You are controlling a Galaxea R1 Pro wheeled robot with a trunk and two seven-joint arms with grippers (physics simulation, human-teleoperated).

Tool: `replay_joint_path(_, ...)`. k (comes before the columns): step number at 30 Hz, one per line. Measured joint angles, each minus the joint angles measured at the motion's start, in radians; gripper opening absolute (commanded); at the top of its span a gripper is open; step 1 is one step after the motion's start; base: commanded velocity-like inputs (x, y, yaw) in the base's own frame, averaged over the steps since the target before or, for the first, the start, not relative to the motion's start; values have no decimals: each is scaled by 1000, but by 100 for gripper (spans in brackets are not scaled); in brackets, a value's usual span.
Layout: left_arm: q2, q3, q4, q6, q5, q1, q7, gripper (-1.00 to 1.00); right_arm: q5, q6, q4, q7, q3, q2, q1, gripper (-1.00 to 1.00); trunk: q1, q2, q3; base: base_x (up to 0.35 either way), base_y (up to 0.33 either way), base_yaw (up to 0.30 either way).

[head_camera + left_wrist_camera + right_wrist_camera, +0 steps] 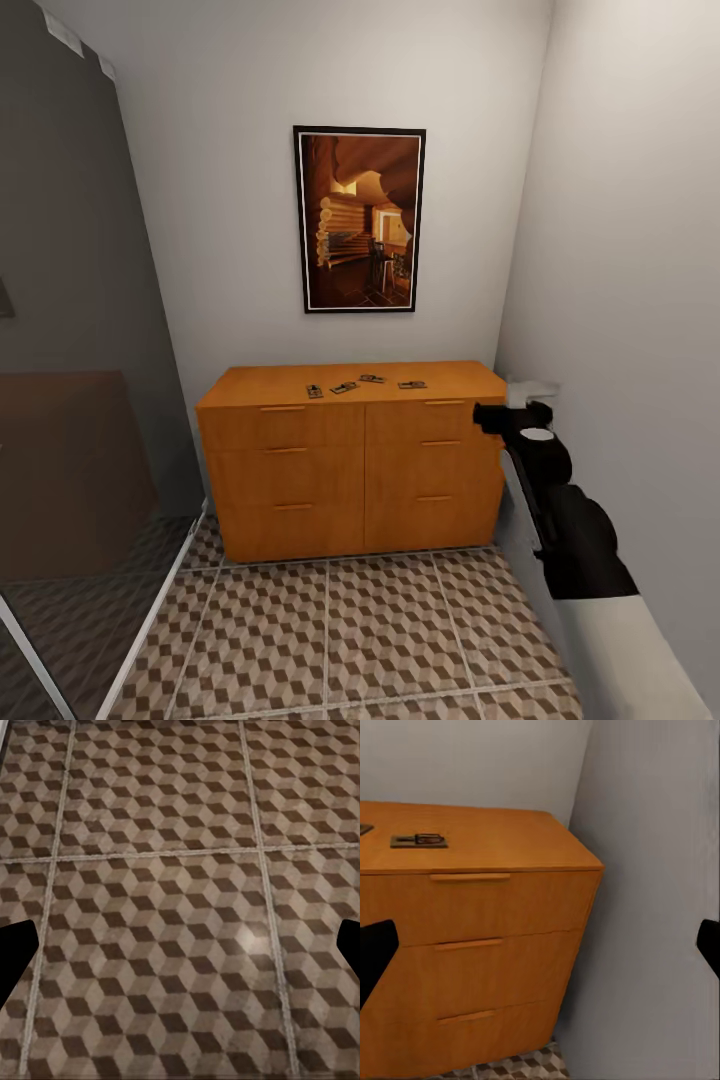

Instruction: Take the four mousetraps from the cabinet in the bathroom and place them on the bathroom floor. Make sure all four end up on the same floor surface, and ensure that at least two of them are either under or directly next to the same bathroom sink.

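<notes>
The orange-brown cabinet (pixel 350 470) stands against the back wall, all its drawers closed. On its top lie four small mousetraps (pixel 344 387), in a loose row near the middle. The rightmost mousetrap (pixel 418 840) shows in the right wrist view, lying flat near the cabinet (pixel 472 937) front edge. My right gripper (pixel 497 412) hangs open at the cabinet's right front corner, close to the side wall, holding nothing. My left gripper (pixel 180 952) is open over the cube-patterned bathroom floor (pixel 180 870), empty. The sink is out of view.
A framed picture (pixel 360 220) hangs above the cabinet. A dark glass partition (pixel 80 400) runs along the left side. The grey side wall (pixel 640 300) stands right beside my right arm. Patterned floor (pixel 380 630) stretches in front of the cabinet.
</notes>
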Motion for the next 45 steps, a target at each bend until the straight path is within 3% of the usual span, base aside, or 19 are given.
replay_joint_path(3, 0, 0, 4, 0, 0, 0, 0, 100, -2, 59, 37, -14, 0, 2, -104, 100, 0, 0, 0, 0, 0, 0)
replay_joint_path(5, 0, 0, 7, 0, 0, 0, -1, 100, -2, 94, 109, -22, 0, 4, -213, 100, 0, 0, 0, 0, 0, 0)
replay_joint_path(6, 0, 0, 8, 0, 0, 0, -1, 100, -2, 107, 180, -25, 1, 5, -285, 100, 0, 0, 0, 0, 0, 0)
replay_joint_path(8, 0, 0, 11, 1, 0, 0, -1, 100, -4, 115, 269, -27, 1, 7, -366, 100, 0, 0, 0, 0, 0, 0)
replay_joint_path(10, -2, 2, 30, 1, 0, 0, -1, 100, -5, 110, 516, -28, 3, 15, -549, 100, 0, 0, 0, 0, 0, 0)
replay_joint_path(13, -2, 2, 38, 1, -1, 0, -2, 100, -5, 70, 699, -28, 2, 31, -682, 100, 0, 0, 0, 0, 0, 0)
replay_joint_path(17, -2, 2, 42, 0, -2, 0, -2, 100, -8, 21, 819, -21, 2, 53, -778, 100, 0, 0, 0, 0, 0, 0)
replay_joint_path(23, -7, 1, 44, 1, -3, 0, -3, 100, -9, 1, 867, 29, 7, 93, -816, 100, 0, 0, 0, 0, 0, 0)
replay_joint_path(29, -20, -2, 46, 1, -5, 0, -4, 100, -8, -3, 879, 185, 10, 99, -824, 100, 0, 0, 0, 0, 0, 0)
replay_joint_path(31, -22, -2, 46, 1, -5, 0, -4, 100, -7, -3, 885, 266, 11, 97, -825, 100, 0, 0, 0, 0, 0, 0)
replay_joint_path(38, -22, -3, 47, 2, -5, 0, -4, 100, -4, -5, 893, 409, 13, 70, -825, 100, 0, 0, 0, 0, 0, 0)
replay_joint_path(45, -25, -3, 49, 3, -5, 0, -4, 100, -5, -8, 902, 449, 14, 45, -823, 100, 0, 0, 0, 0, 0, 0)
